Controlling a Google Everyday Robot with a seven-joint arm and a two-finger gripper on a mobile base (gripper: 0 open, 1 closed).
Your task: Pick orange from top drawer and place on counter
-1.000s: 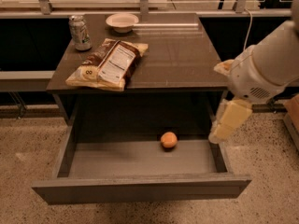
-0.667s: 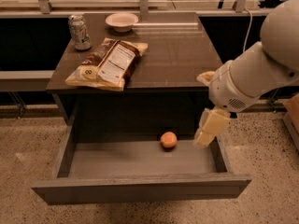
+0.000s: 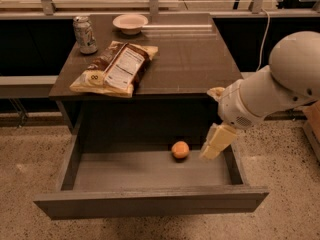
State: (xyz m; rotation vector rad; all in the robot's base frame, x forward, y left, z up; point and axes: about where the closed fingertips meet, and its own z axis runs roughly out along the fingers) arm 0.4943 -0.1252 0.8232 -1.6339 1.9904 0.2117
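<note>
The orange (image 3: 180, 150) lies on the floor of the open top drawer (image 3: 150, 204), toward its back right. My gripper (image 3: 212, 149) hangs down from the white arm into the drawer, a short way to the right of the orange and apart from it. It holds nothing that I can see. The dark brown counter (image 3: 190, 59) sits above the drawer.
On the counter lie a snack bag (image 3: 116, 68), a soda can (image 3: 85, 34) at the back left and a pale bowl (image 3: 130, 23) at the back. A pale ledge with metal posts (image 3: 150, 4) runs behind. Speckled floor surrounds the table.
The arm has swung left and down; the gripper has moved from the drawer's right wall toward the orange. The orange has not moved.
</note>
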